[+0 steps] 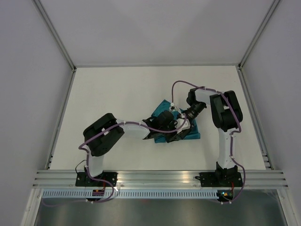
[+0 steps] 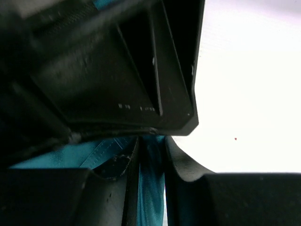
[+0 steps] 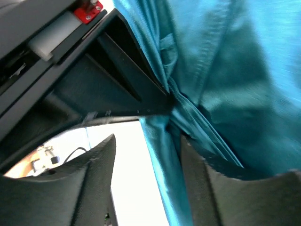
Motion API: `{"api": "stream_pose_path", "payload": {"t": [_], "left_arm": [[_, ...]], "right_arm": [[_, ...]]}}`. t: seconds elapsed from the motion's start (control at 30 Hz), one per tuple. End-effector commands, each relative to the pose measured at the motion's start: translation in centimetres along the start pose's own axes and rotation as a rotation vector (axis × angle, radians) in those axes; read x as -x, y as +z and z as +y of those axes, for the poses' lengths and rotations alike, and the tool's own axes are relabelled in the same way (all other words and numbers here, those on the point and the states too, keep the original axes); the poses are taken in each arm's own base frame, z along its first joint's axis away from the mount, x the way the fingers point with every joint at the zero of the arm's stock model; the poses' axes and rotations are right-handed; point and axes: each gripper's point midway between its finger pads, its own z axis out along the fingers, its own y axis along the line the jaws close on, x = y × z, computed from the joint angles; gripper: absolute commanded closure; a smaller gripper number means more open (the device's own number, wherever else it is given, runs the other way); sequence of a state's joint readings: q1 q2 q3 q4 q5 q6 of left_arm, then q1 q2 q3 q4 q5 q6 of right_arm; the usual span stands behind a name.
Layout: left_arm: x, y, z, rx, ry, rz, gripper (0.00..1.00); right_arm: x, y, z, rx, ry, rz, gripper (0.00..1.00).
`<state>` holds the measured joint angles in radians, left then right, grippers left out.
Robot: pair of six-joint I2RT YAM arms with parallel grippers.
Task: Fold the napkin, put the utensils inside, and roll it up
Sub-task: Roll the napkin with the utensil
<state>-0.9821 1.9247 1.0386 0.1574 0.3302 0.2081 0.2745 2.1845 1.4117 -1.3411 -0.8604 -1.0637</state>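
Left tool [image 2: 151, 153] pinching napkin [image 3: 244, 70] | right tool [image 3: 148, 143] around napkin fold, grip unclear

Napkin [image 1: 194, 134]: plain teal, no print; folds show a lighter sheen in the wrist views. Table [image 1: 117, 89]: matt white. Walls [image 1: 150, 28]: pale grey. L arm [image 1: 106, 134] & R arm [image 1: 225, 113]: black housings w/ white links. Cables [image 1: 187, 83]: purple. Near rail [image 1: 160, 176]: silver metal. Arm bases [image 1: 96, 180]: black. R wrist view, top left: small red part [image 3: 87, 12] beside a white block [image 3: 47, 44].
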Motion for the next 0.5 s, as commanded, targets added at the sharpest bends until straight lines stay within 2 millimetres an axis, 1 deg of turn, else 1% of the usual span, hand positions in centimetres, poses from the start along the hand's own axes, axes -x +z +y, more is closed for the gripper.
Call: {"api": "stream_pose_path", "payload": {"t": [0.0,0.03,0.07,0.13,0.17,0.2,0.23,0.3,0.33,0.37,0.4,0.43,0.47], "left_arm": [[-7.3,0.3,-2.7,-0.157,-0.227,0.209,0.98],[-7.4,0.2,-2.5,-0.171,-0.247,0.203,0.98],[-7.8,-0.2,-2.6,-0.181,-0.271,0.222,0.98],[-8.0,-0.4,-2.4,-0.197,-0.305,0.22,0.98],[-7.9,-0.4,-2.5,-0.223,-0.322,0.215,0.98],[-8.1,-0.4,-2.5,-0.233,-0.343,0.219,0.98],[-8.2,-0.5,-2.2,-0.241,-0.364,0.22,0.98],[-8.6,-0.4,-2.6,-0.286,-0.407,0.243,0.98],[-8.7,-0.4,-2.4,-0.301,-0.432,0.248,0.98],[-8.2,-0.3,-2.4,-0.33,-0.453,0.244,0.98],[-9.1,-0.3,-2.4,-0.343,-0.487,0.274,0.98],[-8.7,-0.2,-2.3,-0.363,-0.502,0.271,0.98],[-8.7,-0.2,-2.3,-0.371,-0.523,0.278,0.98]], "right_arm": [[2.9,-2.7,-3.9,-0.189,-0.245,-0.044,0.35],[3.3,-3.6,-3.6,-0.193,-0.241,-0.077,0.34],[3.8,-4.3,-3.6,-0.206,-0.241,-0.098,0.33],[4.4,-5.8,-3.5,-0.227,-0.232,-0.148,0.32],[4.9,-6.5,-3.3,-0.231,-0.236,-0.179,0.31],[5.1,-7.0,-3.2,-0.237,-0.238,-0.197,0.31],[5.2,-8.1,-2.9,-0.257,-0.244,-0.225,0.31],[5.5,-9.1,-2.4,-0.273,-0.261,-0.264,0.31],[5.8,-10.2,-2.0,-0.315,-0.3,-0.287,0.31],[5.2,-10.1,-1.8,-0.324,-0.297,-0.294,0.31],[5.5,-10.6,-2.2,-0.373,-0.336,-0.312,0.31],[5.7,-11.6,-1.3,-0.428,-0.371,-0.329,0.31],[4.4,-10.6,-1.3,-0.439,-0.356,-0.319,0.31]]}}
